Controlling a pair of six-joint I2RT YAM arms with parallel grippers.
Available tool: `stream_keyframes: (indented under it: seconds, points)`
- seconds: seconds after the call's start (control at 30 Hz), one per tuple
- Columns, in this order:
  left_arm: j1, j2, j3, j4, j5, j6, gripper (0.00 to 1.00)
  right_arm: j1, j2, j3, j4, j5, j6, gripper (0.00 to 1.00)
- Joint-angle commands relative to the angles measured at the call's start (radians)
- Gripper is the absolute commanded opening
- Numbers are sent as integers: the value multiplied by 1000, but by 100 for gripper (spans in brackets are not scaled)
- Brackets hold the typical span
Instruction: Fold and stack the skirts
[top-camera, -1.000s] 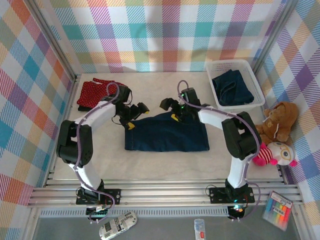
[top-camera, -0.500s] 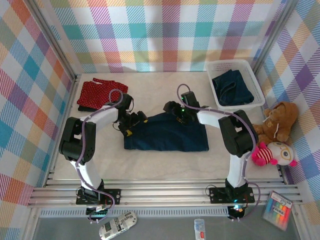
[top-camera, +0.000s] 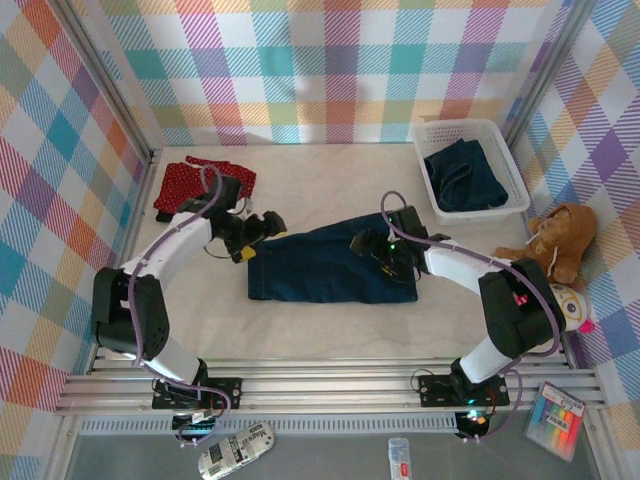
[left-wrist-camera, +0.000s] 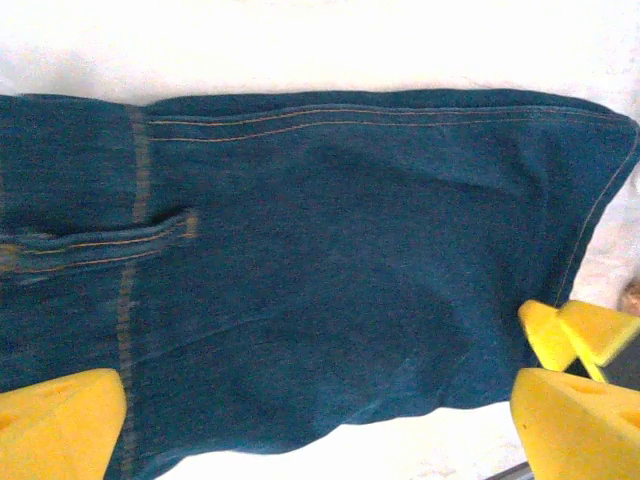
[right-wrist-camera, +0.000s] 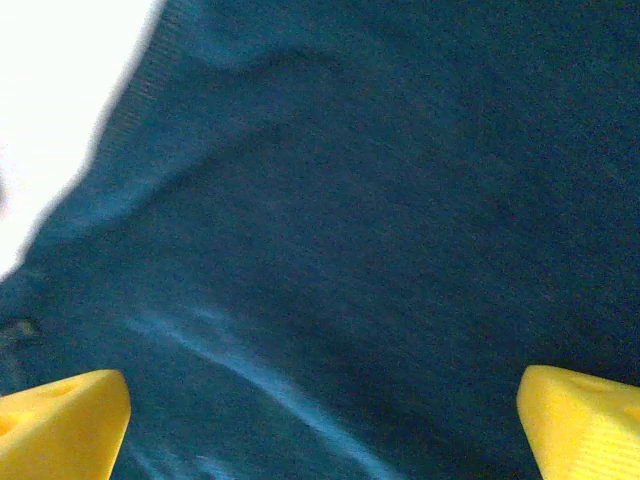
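Here, shows a denim skirt (top-camera: 330, 265) spread flat at the middle of the desk (top-camera: 330, 330), with the left gripper (top-camera: 255, 237) at its far left corner and the right gripper (top-camera: 372, 250) low over its right half. Finds both sets of jaws standing wide apart, clamped on nothing. Confirms this from each wrist view, with yellow fingertips (left-wrist-camera: 60, 420) framing bare denim.

Compared with a second ago, places the right gripper nearer and further right, off the far hem and onto the cloth, and the left gripper further left along that hem. Also records little change in the skirt itself: far edge still rising toward the right. Suggests a release just made or a smoothing pass rather than a lift; cannot tell which. Marks the fold as unfinished, judging by the wide rectangle lying on the desk.

Locates the other skirts well apart from it: a red dotted skirt (top-camera: 195, 180) over a black skirt (top-camera: 165, 215) at the far left, and a dark blue skirt (top-camera: 462, 175) inside the white basket (top-camera: 455, 125) at the far right. Leaves the stacking of the middle skirt ahead, presumably onto the far-left pile.
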Motion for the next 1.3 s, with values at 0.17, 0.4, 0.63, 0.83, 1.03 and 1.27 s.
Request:
stream_keyframes:
  seconds: [0.17, 0.4, 0.63, 0.83, 1.03, 1.27]
  points:
    - [99, 14, -176, 30, 252, 65, 89, -2, -4, -43, -107, 46, 62, 99]
    - [101, 84, -255, -6, 90, 59, 89, -1, 20, -21, -143, 67, 49, 99]
    - [99, 39, -281, 8, 103, 85, 79, -2, 26, -19, -162, 83, 43, 99]
    - [58, 33, -295, 4, 149, 66, 69, -2, 43, -12, -155, 75, 48, 99]
    - [58, -68, -318, -134, -127, -45, 74, -2, 44, -13, -156, 74, 45, 99]
    - [10, -160, -396, 35, 18, -268, 73, -2, 49, -13, -148, 70, 45, 99]
